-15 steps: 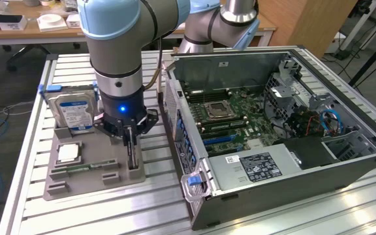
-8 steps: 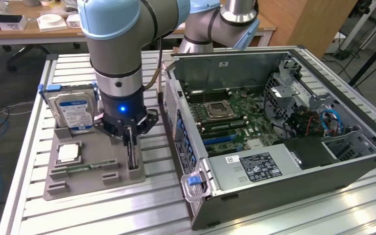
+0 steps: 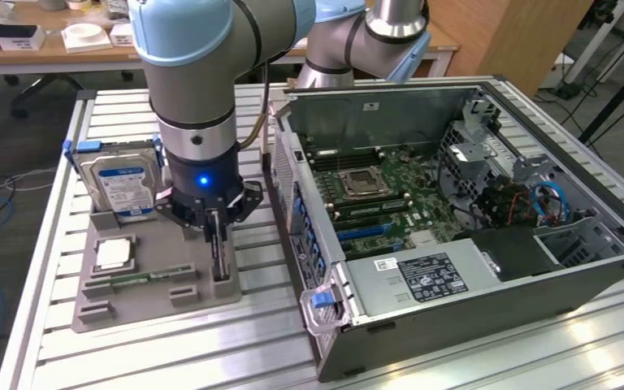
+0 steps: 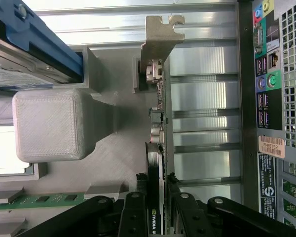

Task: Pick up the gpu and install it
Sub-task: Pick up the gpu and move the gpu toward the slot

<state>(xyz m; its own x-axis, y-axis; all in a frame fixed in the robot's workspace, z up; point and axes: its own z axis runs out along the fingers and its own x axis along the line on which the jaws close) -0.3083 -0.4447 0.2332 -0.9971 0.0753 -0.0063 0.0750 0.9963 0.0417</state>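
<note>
**Here, the hand pinches the gpu on edge in the tray**

Seen from outside, the Universal Robots arm point(image 3: 198, 97) drops from the upper left of the frame with its wrist straight down. The hand point(image 3: 215, 234) points at the grey holder tray point(image 3: 127, 309) at left-centre of the frame.

The gpu point(image 3: 221, 262) stands on its long edge in a slot along the tray's side toward the exterior view's right, directly under the hand. In the wrist view the hand point(image 4: 157, 174) straddles the card: its black fingers point(image 4: 180, 207) lie close against both faces of the gpu point(image 4: 156, 197), pinching it. The silver bracket point(image 4: 160, 44) sits at the card's far end, clear of the grip.

Toward the exterior view's left, the upright hard drive point(image 3: 120, 185) stands near the wrist. The processor point(image 3: 114, 253) and memory stick point(image 3: 139, 279) lie lower in the frame. Toward the exterior view's right, a narrow strip of bare slatted bench point(image 3: 253, 268) separates the tray from the wall of the computer case point(image 3: 323, 268). The case lies with its open side up, motherboard point(image 3: 388, 191) exposed.
</note>
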